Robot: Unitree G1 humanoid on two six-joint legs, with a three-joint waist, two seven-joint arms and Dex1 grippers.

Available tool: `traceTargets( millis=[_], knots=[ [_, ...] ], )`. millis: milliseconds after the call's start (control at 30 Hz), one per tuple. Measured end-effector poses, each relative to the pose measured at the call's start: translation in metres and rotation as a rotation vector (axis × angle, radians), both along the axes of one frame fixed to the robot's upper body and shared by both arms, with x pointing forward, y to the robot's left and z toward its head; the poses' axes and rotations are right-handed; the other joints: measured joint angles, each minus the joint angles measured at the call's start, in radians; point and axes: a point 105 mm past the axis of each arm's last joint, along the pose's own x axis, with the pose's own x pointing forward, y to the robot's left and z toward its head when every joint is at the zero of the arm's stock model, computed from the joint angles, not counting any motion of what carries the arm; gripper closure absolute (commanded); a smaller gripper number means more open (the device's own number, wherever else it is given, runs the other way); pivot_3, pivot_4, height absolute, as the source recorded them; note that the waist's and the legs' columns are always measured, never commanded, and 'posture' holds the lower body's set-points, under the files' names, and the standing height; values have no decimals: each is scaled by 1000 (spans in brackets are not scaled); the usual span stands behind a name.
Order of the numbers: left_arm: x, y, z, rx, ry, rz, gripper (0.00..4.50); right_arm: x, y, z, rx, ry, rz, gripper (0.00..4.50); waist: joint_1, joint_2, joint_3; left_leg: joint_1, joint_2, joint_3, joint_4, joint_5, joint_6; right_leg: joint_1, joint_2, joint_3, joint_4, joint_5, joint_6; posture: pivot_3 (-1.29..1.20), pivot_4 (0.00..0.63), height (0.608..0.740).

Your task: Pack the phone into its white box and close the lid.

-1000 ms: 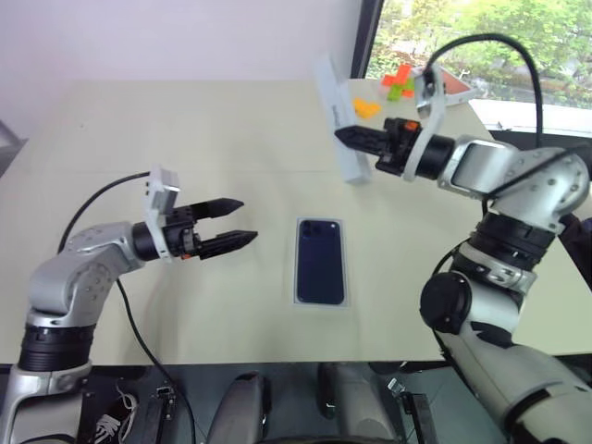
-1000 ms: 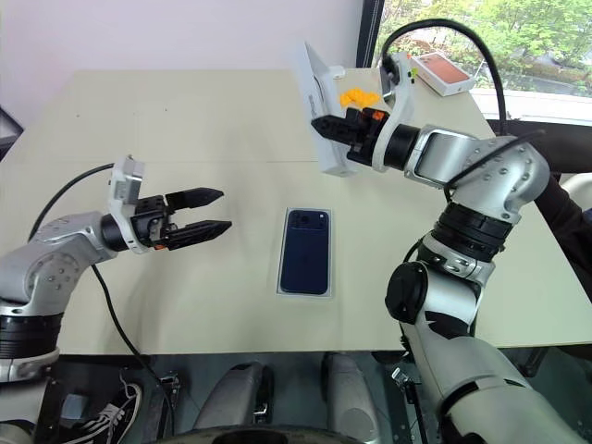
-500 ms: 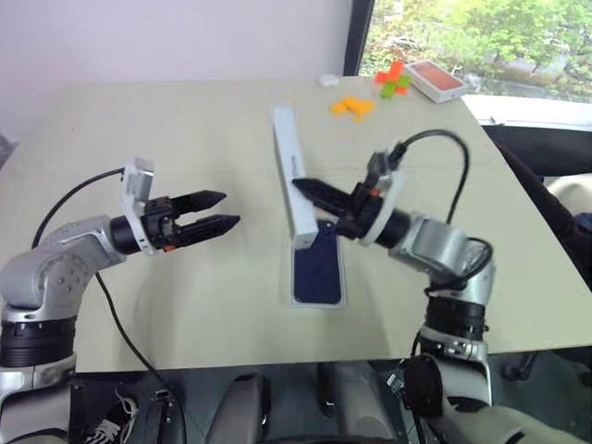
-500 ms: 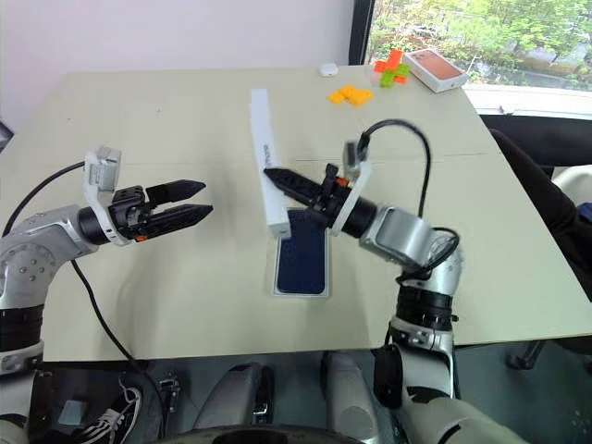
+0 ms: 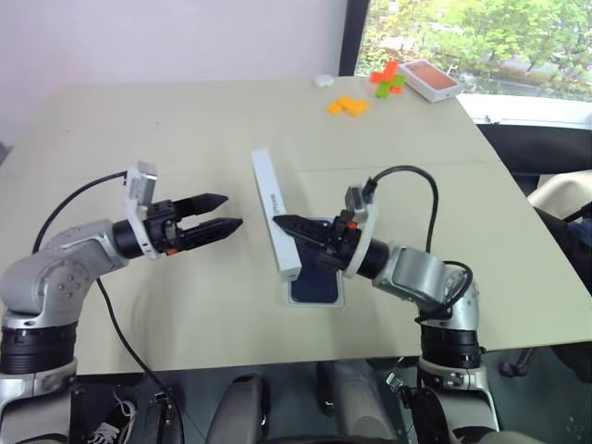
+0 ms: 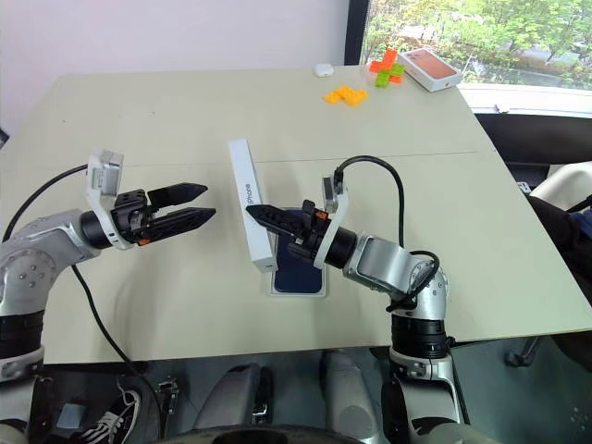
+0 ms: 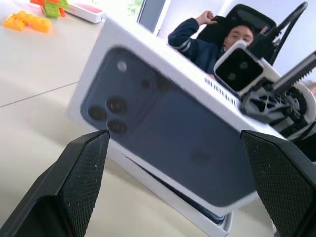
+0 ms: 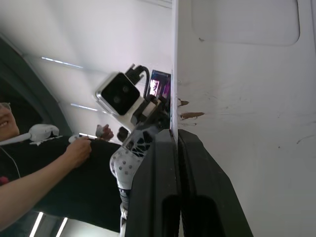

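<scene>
Two grippers meet over the table's point(image 5: 139, 120) near edge, one gripping the lid point(image 5: 275, 211).
Right gripper point(image 5: 282, 224) is clamped on a wall of the lid, held on edge and tilted, its low end at the white box point(image 5: 314, 298) with the phone point(image 5: 316, 277) inside, near the middle of the near edge. Left gripper point(image 5: 231, 212) hovers beside the lid with fingers spread, holding nothing.

I read one word, "iPhone", printed along the narrow side wall of the lid point(image 6: 250, 205), just beside my right pincer point(image 6: 261, 213). Nothing else near my pincers is legible.
</scene>
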Motion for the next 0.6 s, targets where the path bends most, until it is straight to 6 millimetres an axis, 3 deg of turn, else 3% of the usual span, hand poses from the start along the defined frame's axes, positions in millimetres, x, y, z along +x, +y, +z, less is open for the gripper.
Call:
traceTargets(
  millis=[233,333,567,600],
  knots=[
    [0,0,-4,8,6,8,0,-4,8,-5,-18,18,26,4398,0,0,0,0,0,1,0,0,0,0,0,0,0,0,0,0,150,740],
    [-1,-2,-14,22,25,8,817,-2,7,-10,-31,40,15,4500,0,0,0,0,0,1,0,0,0,0,0,1,0,0,0,0,150,740],
    [-2,-3,-20,17,47,-1,4242,0,10,-23,-56,111,19,4500,0,0,0,0,0,1,0,0,0,0,0,1,0,0,0,0,150,740],
    [-2,-2,-21,16,51,3,4456,1,11,-24,-54,117,20,4500,0,0,0,0,0,1,0,0,0,0,0,1,0,0,0,0,150,740]
  ],
)
